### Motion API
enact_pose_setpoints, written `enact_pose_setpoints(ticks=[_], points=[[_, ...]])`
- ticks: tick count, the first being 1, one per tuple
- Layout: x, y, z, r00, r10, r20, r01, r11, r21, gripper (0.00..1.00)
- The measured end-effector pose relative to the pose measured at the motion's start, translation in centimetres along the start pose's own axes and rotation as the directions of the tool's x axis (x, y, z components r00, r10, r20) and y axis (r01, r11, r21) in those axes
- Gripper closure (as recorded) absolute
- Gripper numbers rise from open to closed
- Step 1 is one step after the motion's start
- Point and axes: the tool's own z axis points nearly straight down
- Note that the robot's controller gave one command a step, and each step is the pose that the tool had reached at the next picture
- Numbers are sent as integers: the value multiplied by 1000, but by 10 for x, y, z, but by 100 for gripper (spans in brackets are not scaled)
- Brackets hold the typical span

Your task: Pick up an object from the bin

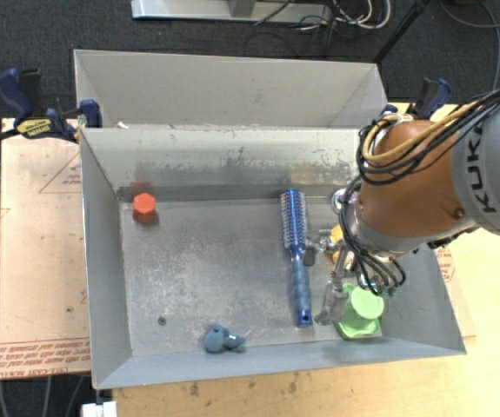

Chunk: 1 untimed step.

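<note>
Lying in the bin point(189, 259) are blue hairbrush point(297, 250), green cup point(359, 314), orange block point(145, 207).

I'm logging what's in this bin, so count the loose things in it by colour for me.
Blue: 2, a hairbrush and a small blue-grey piece
Orange-red: 1, a hexagonal block
Green: 1, a round piece
Yellow: 1, a thing partly hidden behind the gripper
Total: at least 5

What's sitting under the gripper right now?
A light green round thing at the front right of the bin, beside the blue hairbrush. The gripper and its cables cover its upper edge and whatever lies farther back.
</note>
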Motion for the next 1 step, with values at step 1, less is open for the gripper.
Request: enact_pose_setpoints(ticks=[1], points=[[0, -34, 83, 942, -336, 8, 336, 942, 3, 0]])
